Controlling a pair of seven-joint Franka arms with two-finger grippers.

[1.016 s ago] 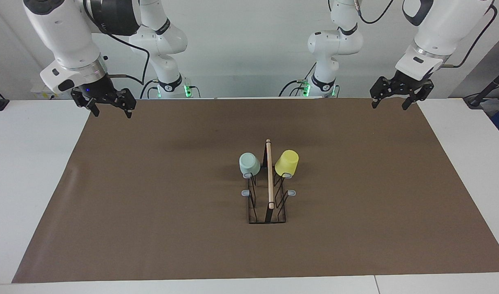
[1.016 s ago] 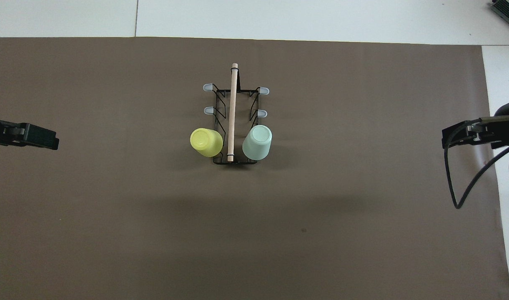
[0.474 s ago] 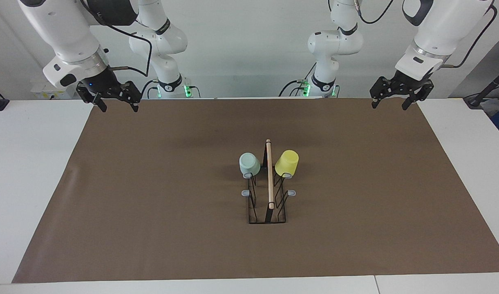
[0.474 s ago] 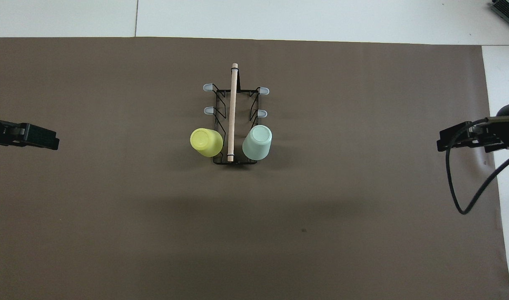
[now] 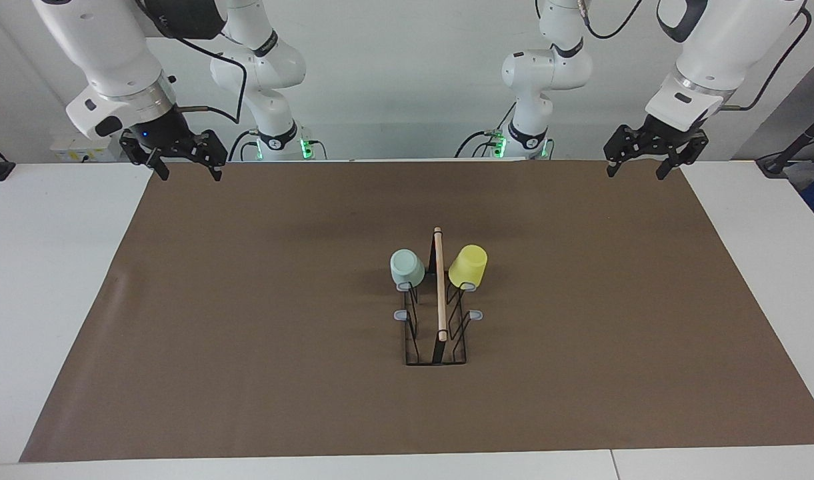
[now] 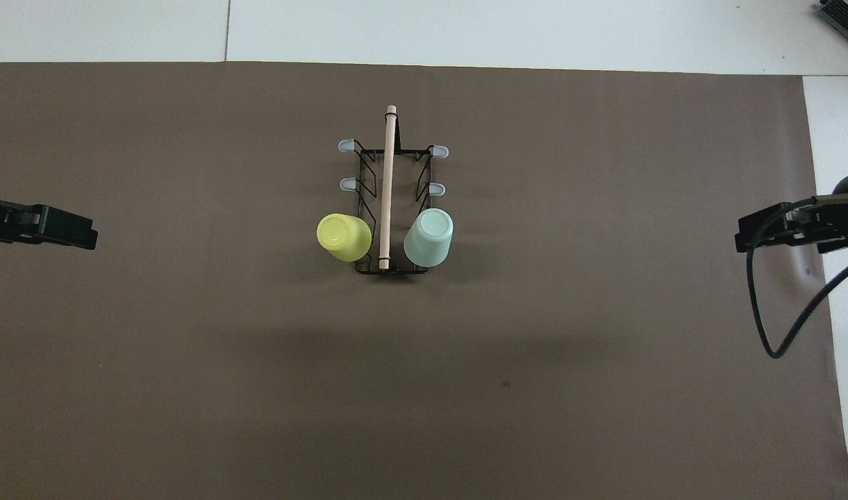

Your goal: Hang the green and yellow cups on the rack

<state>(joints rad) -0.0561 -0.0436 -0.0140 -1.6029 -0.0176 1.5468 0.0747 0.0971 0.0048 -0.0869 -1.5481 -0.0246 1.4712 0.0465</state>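
Note:
The black wire rack [image 5: 439,293] with a wooden rod on top stands in the middle of the brown mat; it also shows in the overhead view [image 6: 387,180]. The pale green cup [image 5: 407,267] [image 6: 428,238] hangs upside down on the prong nearest the robots, on the right arm's side. The yellow cup [image 5: 468,265] [image 6: 342,237] hangs upside down on the matching prong on the left arm's side. My right gripper [image 5: 187,175] [image 6: 771,232] is open and empty, raised over the mat's side edge. My left gripper [image 5: 635,172] [image 6: 48,228] is open and empty over the mat's opposite side.
The brown mat [image 5: 247,320] covers most of the white table. Four grey-tipped prongs of the rack are bare [image 5: 401,315]. A black cable [image 6: 764,305] hangs from the right arm over the mat's edge.
My right gripper has barely moved. The left gripper, the cups and the rack have not moved.

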